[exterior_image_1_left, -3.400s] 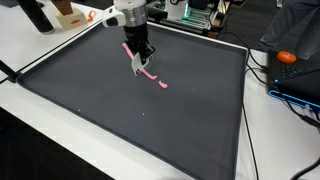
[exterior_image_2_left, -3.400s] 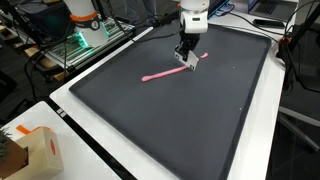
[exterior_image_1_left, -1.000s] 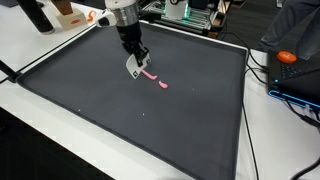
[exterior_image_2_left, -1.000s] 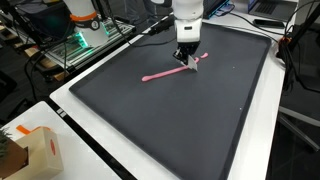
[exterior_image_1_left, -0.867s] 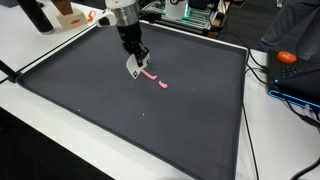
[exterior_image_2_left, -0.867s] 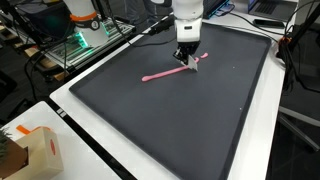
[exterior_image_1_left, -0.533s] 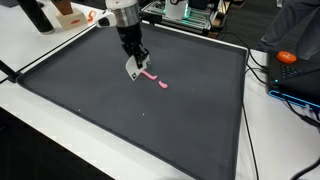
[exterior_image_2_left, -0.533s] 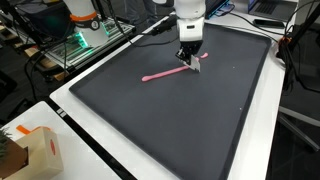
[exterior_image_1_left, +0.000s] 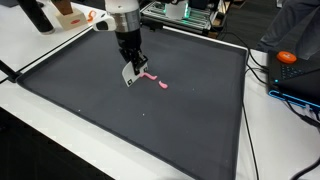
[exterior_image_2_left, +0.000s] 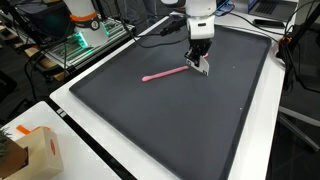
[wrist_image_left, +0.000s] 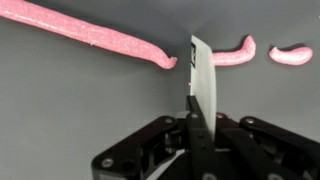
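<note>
The gripper (wrist_image_left: 192, 128) is clamped on a thin white blade (wrist_image_left: 204, 85). Its fingers are pressed together on the blade's flat sides, with no gap showing in the wrist view. The blade sticks out past the fingertips, seen edge-on and leaning slightly. It points down at a dark mat (exterior_image_1_left: 185, 115), and in both exterior views it hangs below the gripper (exterior_image_1_left: 132, 66) (exterior_image_2_left: 199, 57) as a pale tab (exterior_image_1_left: 130, 77) (exterior_image_2_left: 203, 69).

In the wrist view the blade's tip sits in the gap between the curled end of a long pink rope (wrist_image_left: 85, 30) and two short pieces (wrist_image_left: 234, 52) lying in line with it. The tip is just beside the rope's end. Whether it touches the rope or the mat cannot be told.

In an exterior view the long pink rope (exterior_image_2_left: 165, 74) runs away from the blade across the mat (exterior_image_2_left: 150, 115). The mat lies flat on a white bench (exterior_image_1_left: 45, 120).
</note>
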